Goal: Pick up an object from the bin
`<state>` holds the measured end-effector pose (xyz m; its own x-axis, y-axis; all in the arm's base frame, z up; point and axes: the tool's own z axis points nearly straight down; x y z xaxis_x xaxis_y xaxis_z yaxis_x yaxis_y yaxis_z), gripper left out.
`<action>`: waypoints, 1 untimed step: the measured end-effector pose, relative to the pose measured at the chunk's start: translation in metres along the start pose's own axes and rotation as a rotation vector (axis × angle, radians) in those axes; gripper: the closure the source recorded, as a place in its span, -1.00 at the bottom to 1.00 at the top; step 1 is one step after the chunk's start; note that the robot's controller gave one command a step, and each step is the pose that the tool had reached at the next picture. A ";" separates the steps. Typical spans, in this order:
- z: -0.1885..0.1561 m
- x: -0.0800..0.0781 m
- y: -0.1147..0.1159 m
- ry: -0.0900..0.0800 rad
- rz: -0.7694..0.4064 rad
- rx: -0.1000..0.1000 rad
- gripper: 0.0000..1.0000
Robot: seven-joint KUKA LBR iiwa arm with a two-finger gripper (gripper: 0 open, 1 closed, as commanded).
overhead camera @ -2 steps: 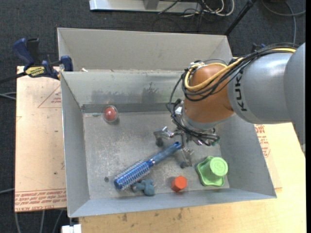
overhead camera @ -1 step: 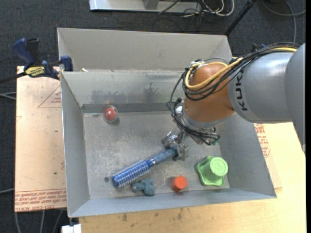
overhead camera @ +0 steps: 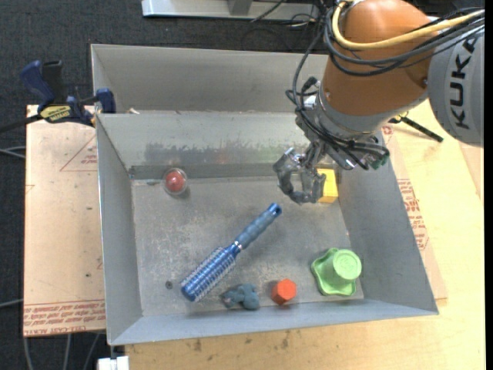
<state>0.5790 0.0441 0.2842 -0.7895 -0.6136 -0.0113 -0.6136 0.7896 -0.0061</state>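
Camera view: tool (overhead camera: 302, 185) partly hides a yellow block (overhead camera: 331, 187); its grip state cannot be told.

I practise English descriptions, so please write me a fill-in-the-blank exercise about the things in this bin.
1. The gripper is beside a ____ block.
2. The brush has a ____ handle.
3. The ball near the far wall of the bin is ____.
Missing words: yellow, blue, red.
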 end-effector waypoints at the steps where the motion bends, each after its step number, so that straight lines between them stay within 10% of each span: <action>1: 0.005 0.001 0.000 0.007 0.001 -0.005 -1.00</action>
<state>0.5779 0.0437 0.2792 -0.7905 -0.6125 -0.0043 -0.6125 0.7905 -0.0009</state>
